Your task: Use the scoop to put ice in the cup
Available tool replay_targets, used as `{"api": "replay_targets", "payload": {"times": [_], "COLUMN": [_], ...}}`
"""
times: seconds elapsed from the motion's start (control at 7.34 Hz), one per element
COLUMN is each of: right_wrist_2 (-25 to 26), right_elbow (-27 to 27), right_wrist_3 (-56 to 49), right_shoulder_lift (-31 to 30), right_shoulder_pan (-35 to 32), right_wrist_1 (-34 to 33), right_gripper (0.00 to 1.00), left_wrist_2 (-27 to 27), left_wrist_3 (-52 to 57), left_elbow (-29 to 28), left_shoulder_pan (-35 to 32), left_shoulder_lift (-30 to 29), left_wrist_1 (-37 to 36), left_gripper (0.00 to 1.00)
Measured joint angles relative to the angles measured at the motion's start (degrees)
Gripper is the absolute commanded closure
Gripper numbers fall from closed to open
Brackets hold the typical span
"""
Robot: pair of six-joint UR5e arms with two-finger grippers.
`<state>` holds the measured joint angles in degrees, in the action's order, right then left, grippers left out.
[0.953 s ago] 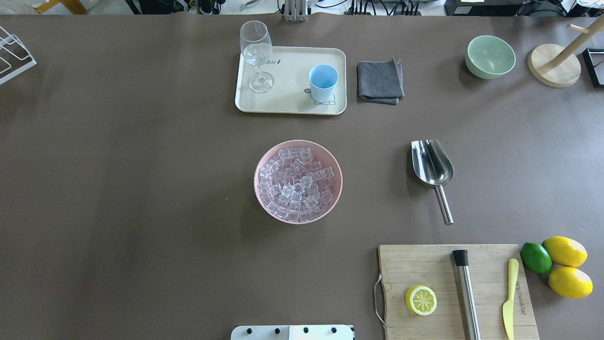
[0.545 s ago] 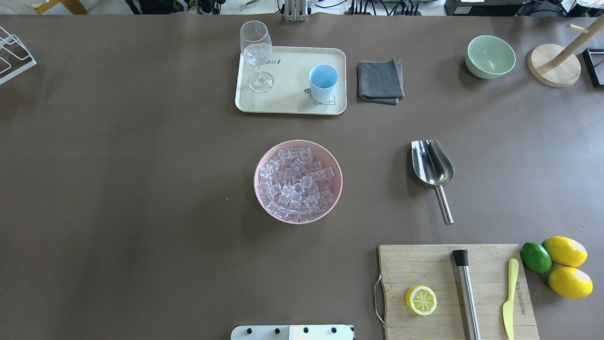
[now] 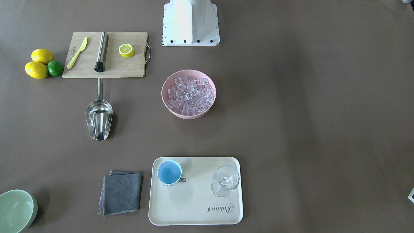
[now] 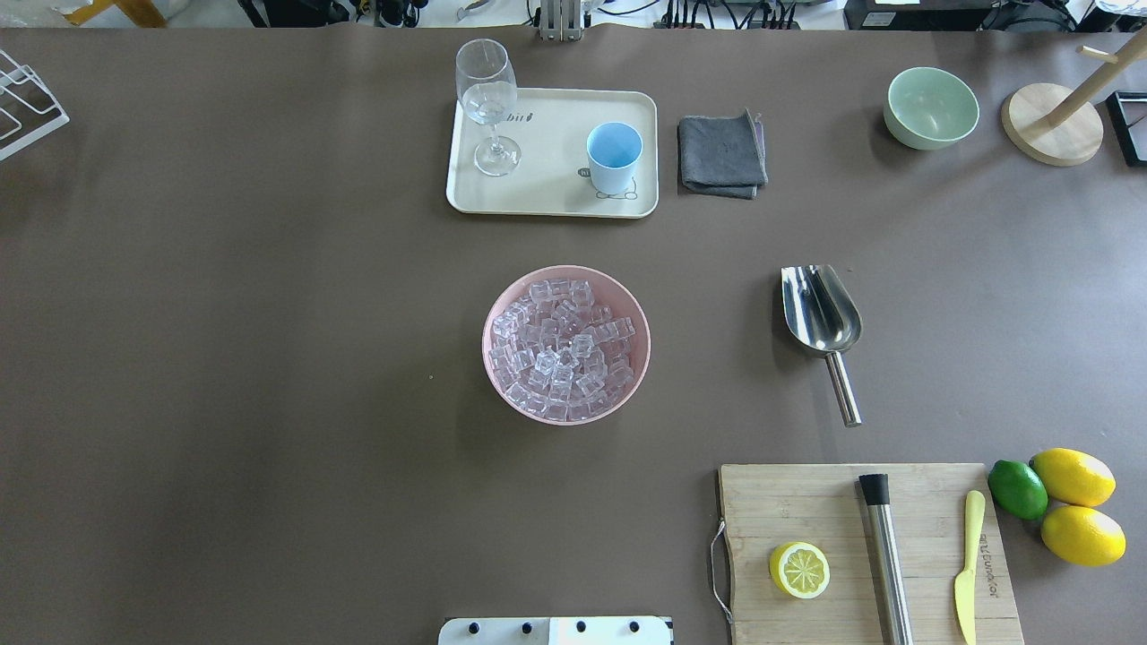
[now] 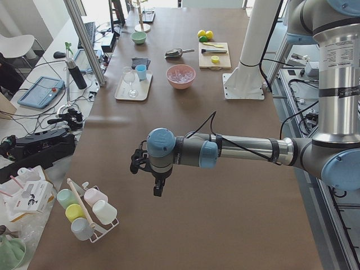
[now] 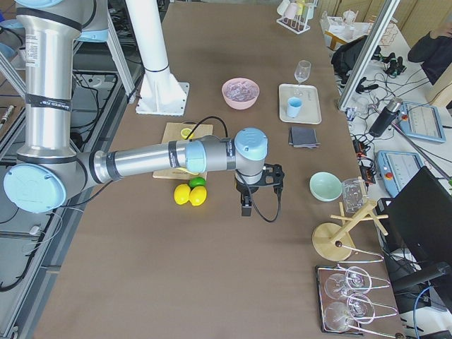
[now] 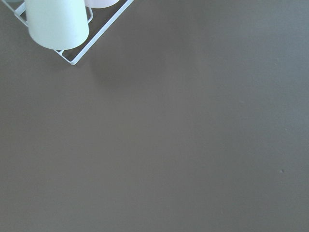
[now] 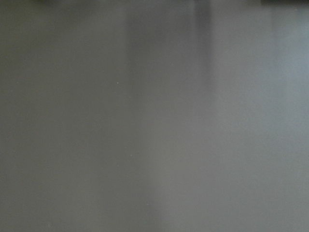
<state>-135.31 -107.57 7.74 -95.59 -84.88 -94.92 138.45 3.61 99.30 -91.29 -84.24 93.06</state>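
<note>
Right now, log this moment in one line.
phase: not started | scoop: on table, untouched | ice: in pink bowl | cup: empty, on tray | left arm, right arm: away from these | jaws: cannot tell

The scoop [image 4: 822,313] is polished steel, mirror-bright — the table cover [image 4: 269,358] matt brown. Ice [image 4: 564,345] clear, glassy; board [image 4: 932,520] bare wood; cloth [image 4: 721,152] soft.

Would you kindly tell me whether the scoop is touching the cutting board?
Apart. The overhead view shows a strip of bare table between the scoop handle's end and the cutting board.
</note>
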Motion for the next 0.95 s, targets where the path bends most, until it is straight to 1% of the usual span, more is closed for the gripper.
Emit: {"api": "replay_targets", "payload": {"times": [0.27,0.41,0.54,0.82,0.95], "right_wrist_2": [-0.13,0.21,1.63,7.18,9.95], "right_elbow": [-5.31,-6.62,-7.2,-7.51,-7.5], "right_wrist_3": [11.92,18.69,25.44,34.98,38.3], "right_shoulder_lift": [1.06,3.5,6.54,11.84,13.32], "right_shoulder_pan": [8.64,13.41,18.59,29.31,34.38], "right_wrist_1": [0.0,0.0,0.0,0.06,0.7], "right_gripper": [0.0,0.0,0.0,0.0,0.0], "left_wrist_2": [0.05,-0.01,-0.22,-0.23,-0.17], "left_wrist_3": [0.23,0.29,0.28,0.23,0.24], "left_elbow": [2.28,3.71,5.01,6.25,6.43], "left_shoulder_pan": [1.94,3.4,5.1,7.51,8.6], "left_shoulder_lift": [-0.21,-0.51,-1.34,-3.06,-3.37], "left_wrist_1": [0.07,0.11,0.09,0.28,1.44], "left_gripper": [0.02,0.02,0.02,0.02,0.02]}}
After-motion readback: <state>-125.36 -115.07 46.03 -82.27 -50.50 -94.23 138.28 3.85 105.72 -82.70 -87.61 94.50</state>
